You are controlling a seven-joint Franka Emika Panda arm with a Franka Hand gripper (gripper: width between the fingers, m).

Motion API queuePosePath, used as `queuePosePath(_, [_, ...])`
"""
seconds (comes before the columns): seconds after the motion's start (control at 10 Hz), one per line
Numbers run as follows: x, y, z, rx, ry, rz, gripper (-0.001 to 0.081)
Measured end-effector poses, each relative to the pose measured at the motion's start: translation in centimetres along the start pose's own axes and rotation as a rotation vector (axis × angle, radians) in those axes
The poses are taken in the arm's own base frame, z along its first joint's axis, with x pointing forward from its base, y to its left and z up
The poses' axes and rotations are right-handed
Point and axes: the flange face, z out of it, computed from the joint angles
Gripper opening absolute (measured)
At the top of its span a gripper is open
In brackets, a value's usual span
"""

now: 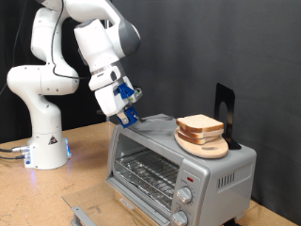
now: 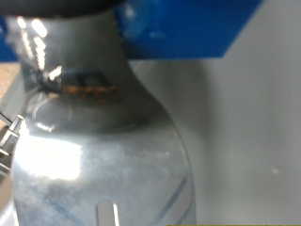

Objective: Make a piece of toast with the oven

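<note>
Black curtain (image 1: 235, 42) fills the backdrop across the exterior view's top & right, hanging in soft vertical folds, matte, no pattern. Wooden tabletop (image 1: 80, 141) below it, light brown w/ visible grain, runs from the exterior view's left edge toward the bottom. Thin cables (image 1: 9, 151) trail over the wood at the far left. Light is even & bright, prob. from overhead; only soft shadows on the wood. Wrist view gives no clear bg: pale grey blur, can't tell what surface it is.
</note>
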Motion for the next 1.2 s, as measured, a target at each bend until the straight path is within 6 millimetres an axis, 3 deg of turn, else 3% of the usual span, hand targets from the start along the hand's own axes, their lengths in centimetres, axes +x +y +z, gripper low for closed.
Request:
queuePosePath(0.4, [0.8,1.0,0.5,-0.025,-0.016,0.025,0.0269])
queuePosePath(1.2, [2.2,-1.4,1.4,-0.018,-0.017,0.025,0.0269])
